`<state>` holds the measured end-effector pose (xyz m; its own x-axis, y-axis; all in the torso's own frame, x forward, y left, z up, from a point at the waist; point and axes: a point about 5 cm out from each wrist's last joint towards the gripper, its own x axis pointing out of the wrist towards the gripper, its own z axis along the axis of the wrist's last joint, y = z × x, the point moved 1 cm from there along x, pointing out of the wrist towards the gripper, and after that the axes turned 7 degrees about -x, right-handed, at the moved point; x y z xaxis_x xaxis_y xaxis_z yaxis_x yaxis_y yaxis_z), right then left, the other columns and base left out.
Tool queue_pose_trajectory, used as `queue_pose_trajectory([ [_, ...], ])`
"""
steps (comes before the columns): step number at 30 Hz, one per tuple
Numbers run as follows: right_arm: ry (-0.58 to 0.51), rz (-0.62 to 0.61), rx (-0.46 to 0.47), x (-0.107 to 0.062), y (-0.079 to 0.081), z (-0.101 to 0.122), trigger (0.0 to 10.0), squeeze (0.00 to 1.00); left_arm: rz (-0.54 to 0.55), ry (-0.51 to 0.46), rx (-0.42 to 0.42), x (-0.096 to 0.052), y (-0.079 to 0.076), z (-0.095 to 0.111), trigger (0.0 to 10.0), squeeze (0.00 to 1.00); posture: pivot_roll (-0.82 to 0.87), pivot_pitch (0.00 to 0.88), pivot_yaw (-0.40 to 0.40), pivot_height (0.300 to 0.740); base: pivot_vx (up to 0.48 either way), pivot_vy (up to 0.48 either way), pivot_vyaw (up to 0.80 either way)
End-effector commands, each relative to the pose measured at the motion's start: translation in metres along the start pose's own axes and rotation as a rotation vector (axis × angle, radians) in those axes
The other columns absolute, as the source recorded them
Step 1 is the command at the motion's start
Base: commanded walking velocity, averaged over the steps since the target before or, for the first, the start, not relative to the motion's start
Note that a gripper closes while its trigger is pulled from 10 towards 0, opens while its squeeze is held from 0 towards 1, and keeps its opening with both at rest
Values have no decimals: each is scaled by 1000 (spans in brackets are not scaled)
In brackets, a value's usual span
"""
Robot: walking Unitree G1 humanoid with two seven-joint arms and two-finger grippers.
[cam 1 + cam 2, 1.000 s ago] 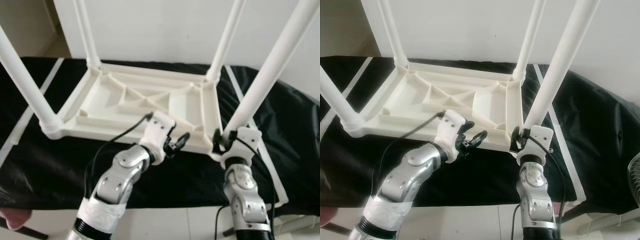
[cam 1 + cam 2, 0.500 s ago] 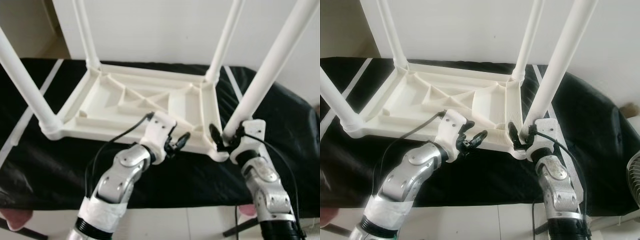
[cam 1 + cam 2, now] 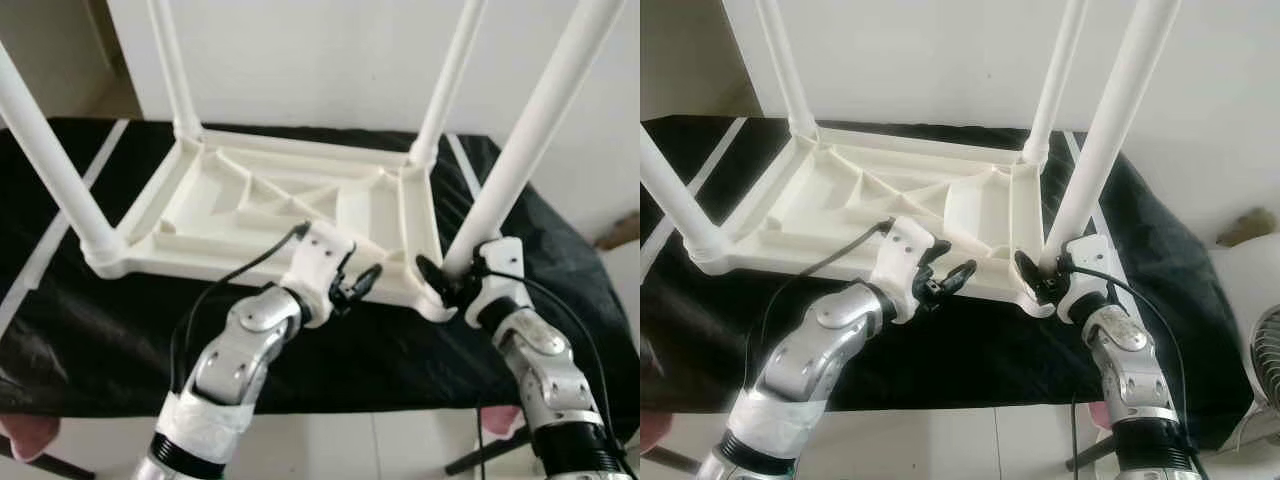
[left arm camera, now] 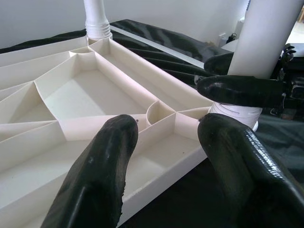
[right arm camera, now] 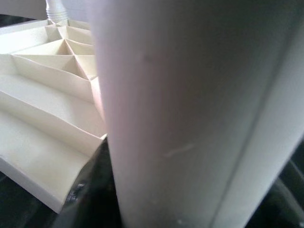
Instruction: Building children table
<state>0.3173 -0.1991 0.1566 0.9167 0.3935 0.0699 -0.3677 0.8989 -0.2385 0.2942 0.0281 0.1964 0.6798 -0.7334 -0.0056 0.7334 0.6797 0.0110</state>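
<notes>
While the white plastic children's table lies upside down on a black cloth, ribbed underside up and four round legs pointing at the ceiling, both arms reach in over the near edge. The right arm comes up bent at the elbow, forearm angled inward, and the right gripper is wrapped round the base of the near right leg, right where it plugs into the corner socket. One black finger lies across the front of the leg, so it's clamped on it, and the right wrist view is mostly that white tube up close.

The left arm is bent too, silver forearm rising from bottom left, wrist cocked toward the right. The left gripper hovers at the table's near rim, just left of that leg. Its fingers are spread wide with nothing between them, and the ribbed corner compartment sits straight ahead.
</notes>
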Motion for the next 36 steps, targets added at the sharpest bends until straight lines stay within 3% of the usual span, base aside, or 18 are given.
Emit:
queue_pose_trajectory([
  [1,0,17,6,-1,-1,-1,0,0,42,0,4,1,1,-2,10000,0,-87,69,-41,740,0,0,0],
  [6,-2,19,9,-2,-2,-2,0,0,37,-1,4,2,0,-2,10000,0,-90,69,-41,740,0,0,0],
  [7,-2,18,9,-2,-2,-3,6157,0,36,-1,5,2,0,-3,10000,0,-90,69,-41,740,0,0,0],
  [8,3,8,26,-2,-2,-4,10000,0,34,0,6,2,0,-3,10000,0,-95,72,-40,740,0,0,0],
  [12,26,-41,60,-3,0,-6,10000,0,29,4,7,1,-2,-4,10000,0,-94,75,-41,740,0,0,0],
  [18,76,-249,130,-2,4,-9,10000,0,19,11,3,-1,-5,-7,10000,0,-95,80,-38,740,0,0,0],
  [23,104,-353,146,-1,10,-10,10000,0,13,16,9,-1,-6,-8,10000,0,-91,79,-39,740,0,0,0],
  [27,152,-608,213,-6,22,-13,10000,0,14,15,14,-1,-5,-7,10000,0,-85,76,-45,740,0,0,0],
  [31,175,-761,225,-9,27,-13,10000,0,15,12,13,-1,-6,-7,10000,0,-80,74,-48,740,0,0,0],
  [36,179,-759,259,-4,36,-11,10000,0,16,8,14,-1,-8,-7,10000,0,-73,63,-52,740,0,0,0],
])
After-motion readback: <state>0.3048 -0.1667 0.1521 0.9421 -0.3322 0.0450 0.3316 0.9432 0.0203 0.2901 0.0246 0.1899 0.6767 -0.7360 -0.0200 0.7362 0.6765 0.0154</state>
